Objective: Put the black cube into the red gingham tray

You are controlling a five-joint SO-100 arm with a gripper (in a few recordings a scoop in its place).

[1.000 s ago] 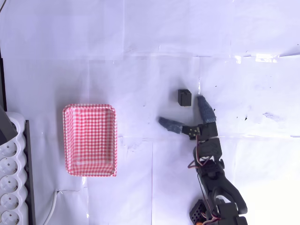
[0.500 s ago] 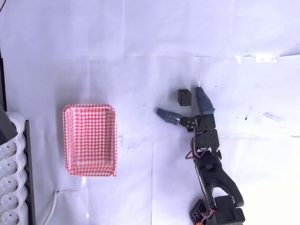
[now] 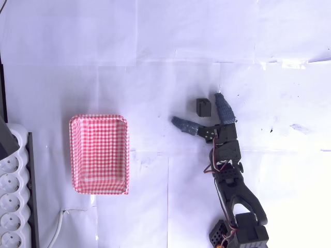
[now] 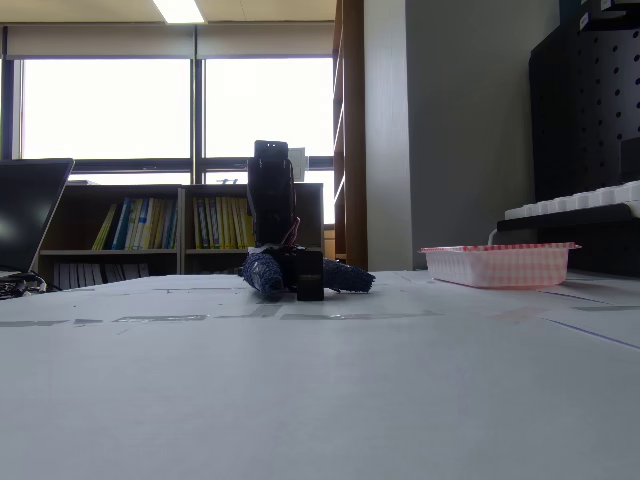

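Advancing slightly, the gripper (image 3: 202, 112) now brackets the black cube (image 3: 203, 107) with spread fingers; no readable writing.

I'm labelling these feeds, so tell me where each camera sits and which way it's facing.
Overhead view: above the table, looking straight down; the arm enters from the bottom edge, open gripper around the black cube.
Fixed view: at tabletop height, looking level across the table at the gripper head-on, windows behind.
Both show the cube and the red gingham tray.
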